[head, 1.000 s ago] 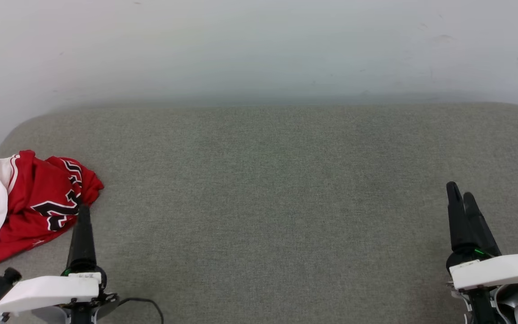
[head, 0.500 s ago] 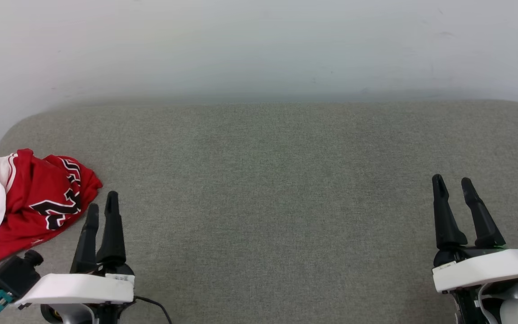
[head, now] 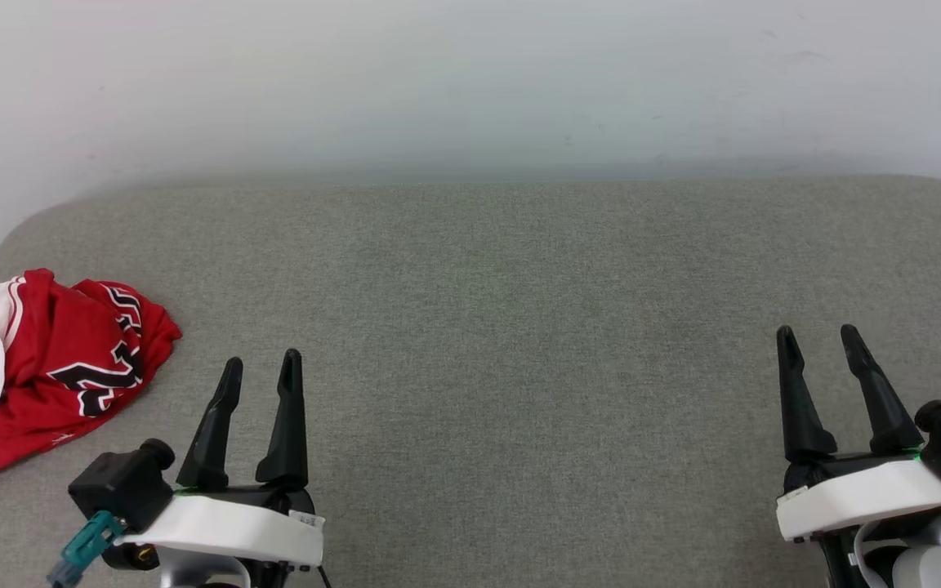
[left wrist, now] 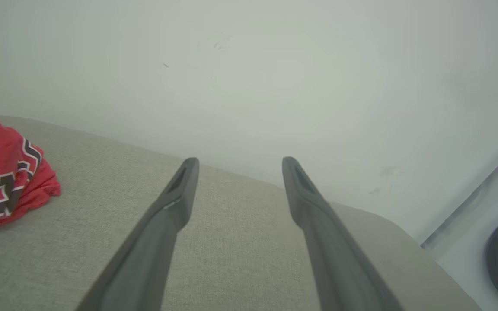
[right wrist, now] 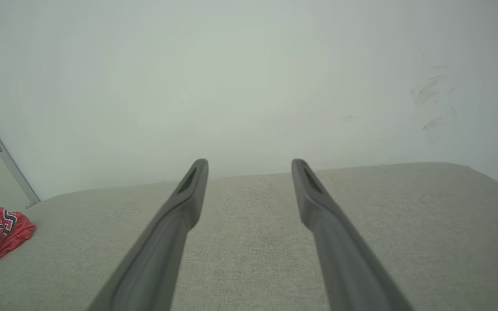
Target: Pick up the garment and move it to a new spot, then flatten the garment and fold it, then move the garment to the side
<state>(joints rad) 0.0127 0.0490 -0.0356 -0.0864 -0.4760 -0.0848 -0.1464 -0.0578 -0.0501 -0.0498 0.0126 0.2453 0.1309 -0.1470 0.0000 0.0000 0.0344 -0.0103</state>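
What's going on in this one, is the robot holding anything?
Nothing is held right now. The red shirt lies crumpled near the left edge of the grey padded surface, neither flattened nor folded. The left hand is open and empty, a little to the right of the shirt and apart from it. The right hand is open and empty too, far over on the right side.

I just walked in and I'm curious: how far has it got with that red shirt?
Little looks done: the garment lies crumpled at the grey surface's left edge, neither flat nor folded. Nothing is in hand: left gripper and right gripper are open, empty. Flattening, folding remain.
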